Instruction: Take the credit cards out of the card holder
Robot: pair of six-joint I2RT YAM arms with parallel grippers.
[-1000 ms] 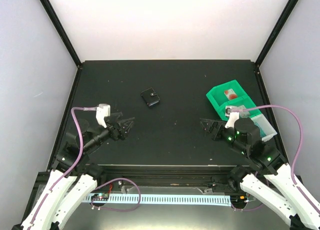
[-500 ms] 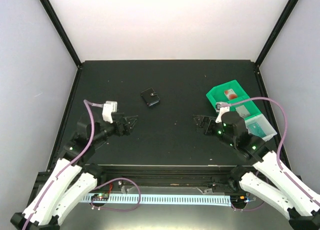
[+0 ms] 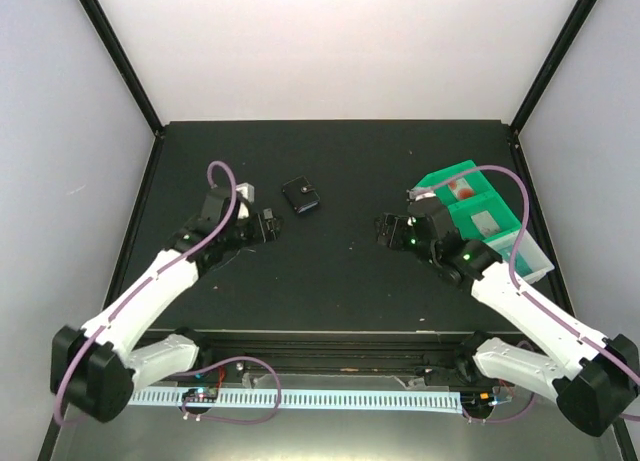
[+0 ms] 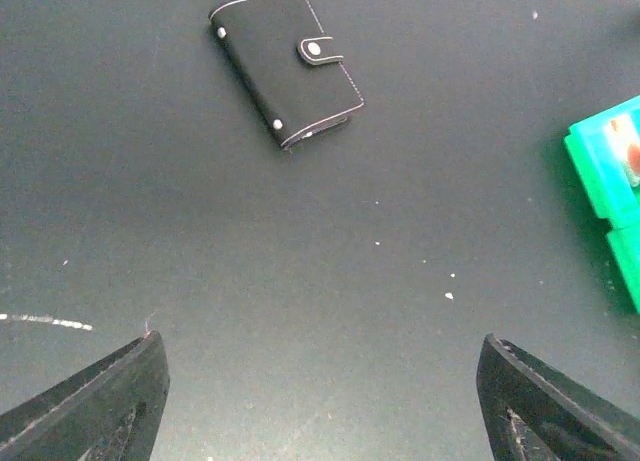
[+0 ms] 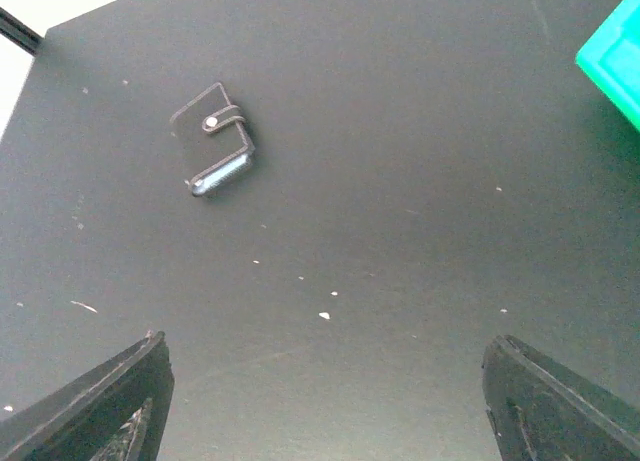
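Observation:
The card holder is a small black wallet, snapped shut, lying flat on the black table at centre back. It also shows in the left wrist view and in the right wrist view. No credit cards show outside it. My left gripper is open and empty, just left of and nearer than the wallet. My right gripper is open and empty, well to the wallet's right. In both wrist views only the two fingertips show at the bottom corners, far apart.
A green compartment tray stands at the right back, behind my right arm, with small items in it. Its edge shows in the left wrist view and the right wrist view. Black frame posts rise at the table's back corners.
Both arms have reached forward and inward toward the wallet. The left gripper moved down and right, the right gripper down and left. The wallet has not moved.

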